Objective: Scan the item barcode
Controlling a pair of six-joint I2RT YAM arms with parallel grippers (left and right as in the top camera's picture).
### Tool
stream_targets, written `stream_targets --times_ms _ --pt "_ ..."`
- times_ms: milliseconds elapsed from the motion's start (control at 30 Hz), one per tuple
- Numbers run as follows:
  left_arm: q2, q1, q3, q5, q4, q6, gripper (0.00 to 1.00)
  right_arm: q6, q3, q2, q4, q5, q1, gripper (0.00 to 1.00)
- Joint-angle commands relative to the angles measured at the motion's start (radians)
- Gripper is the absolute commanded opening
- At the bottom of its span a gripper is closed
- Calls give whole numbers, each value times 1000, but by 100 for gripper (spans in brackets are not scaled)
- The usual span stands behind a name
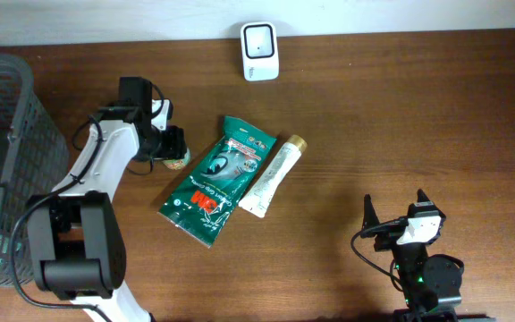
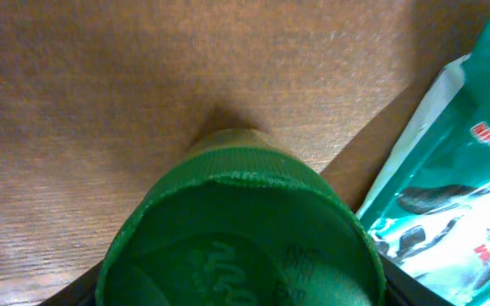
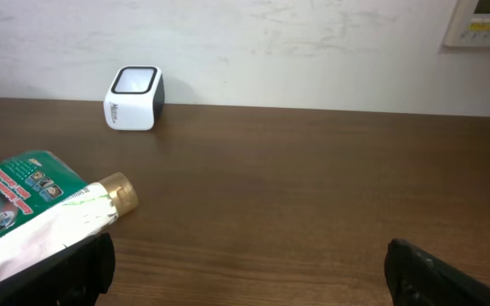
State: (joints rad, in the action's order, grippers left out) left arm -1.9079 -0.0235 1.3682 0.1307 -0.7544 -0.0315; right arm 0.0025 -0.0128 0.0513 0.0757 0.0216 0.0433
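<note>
Left of centre in the overhead frame, the left pincer (image 1: 172, 152) pinches a small green-capped bottle (image 1: 176, 160) just beside the pouch (image 1: 211, 182). It looks light, stiff and probably slick, so I'd grip across the ribbed cap. The right pincer (image 1: 394, 207), lower right, is spread and empty

Small white cube-shaped scanner (image 3: 133, 98) sits at 10 o'clock, far back on the dark brown wooden table (image 3: 313, 187). At 8 o'clock there's a green foil pouch (image 3: 15, 191), with a white plastic tube (image 3: 49, 225) with a gold cap right against it. The right gripper (image 3: 249, 246) has its black fingers (image 3: 75, 272) spread wide at 5 and 7.
</note>
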Motion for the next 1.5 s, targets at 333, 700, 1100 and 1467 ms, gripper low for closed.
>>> stream_targets --times_ms 333,700,1100,1467 --pt "116 9 525 -115 -327 2 91 2 7 -4 3 5 -5 98" --pt "234 794 483 -232 -432 -287 97 2 7 -4 3 5 -5 98" --pt "-35 967 17 -270 -118 -266 75 2 7 -4 3 5 -5 98" --pt "-38 952 91 -238 -144 -266 20 2 7 -4 3 5 -5 99"
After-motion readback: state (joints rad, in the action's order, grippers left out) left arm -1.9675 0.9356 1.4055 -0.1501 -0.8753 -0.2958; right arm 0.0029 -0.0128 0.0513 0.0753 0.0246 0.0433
